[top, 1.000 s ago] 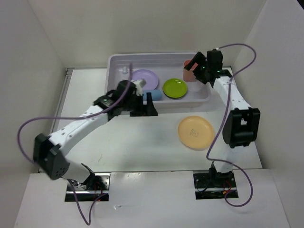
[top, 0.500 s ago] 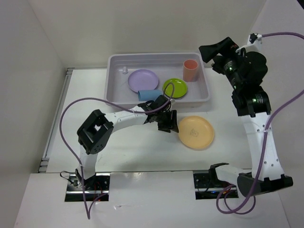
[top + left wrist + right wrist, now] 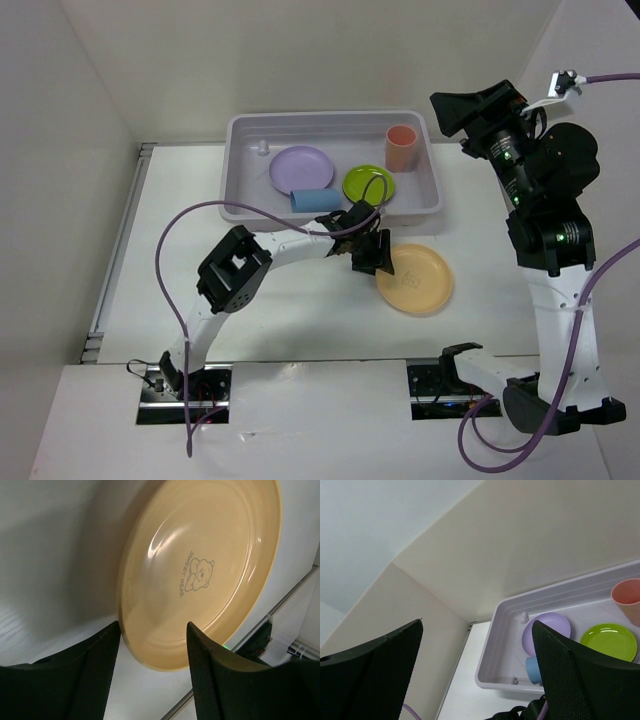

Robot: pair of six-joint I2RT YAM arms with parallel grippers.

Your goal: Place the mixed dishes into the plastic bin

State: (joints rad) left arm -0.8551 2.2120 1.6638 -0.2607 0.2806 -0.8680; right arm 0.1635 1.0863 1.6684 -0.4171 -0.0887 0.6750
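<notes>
The large rectangular pale grey-lavender plastic bin [image 3: 330, 121] sits at 12 o'clock on the white table [image 3: 300, 310]. In the bin lies the round lavender plastic plate [image 3: 302, 167]. The lime green plastic plate [image 3: 368, 184] is at its 3 o'clock and the blue cup [image 3: 313, 200] at its 6. The salmon-red cup [image 3: 401, 147] stands at the lime green plastic plate's 1 o'clock. Outside the bin, at its 5 o'clock, the pale orange-yellow plastic plate [image 3: 418, 280] lies on the table.

— What's in the large pale grey-lavender plastic bin [image 3: 330, 118]?
— A lavender round plate [image 3: 300, 167] and a lime green round plate [image 3: 368, 184], both flat; a blue cup [image 3: 314, 200] on its side by the near wall; a salmon-red cup [image 3: 401, 148] upright, far right.
— Outside it?
— A pale orange-yellow round plate [image 3: 420, 282] with a bear print, flat on the table near the bin.
</notes>
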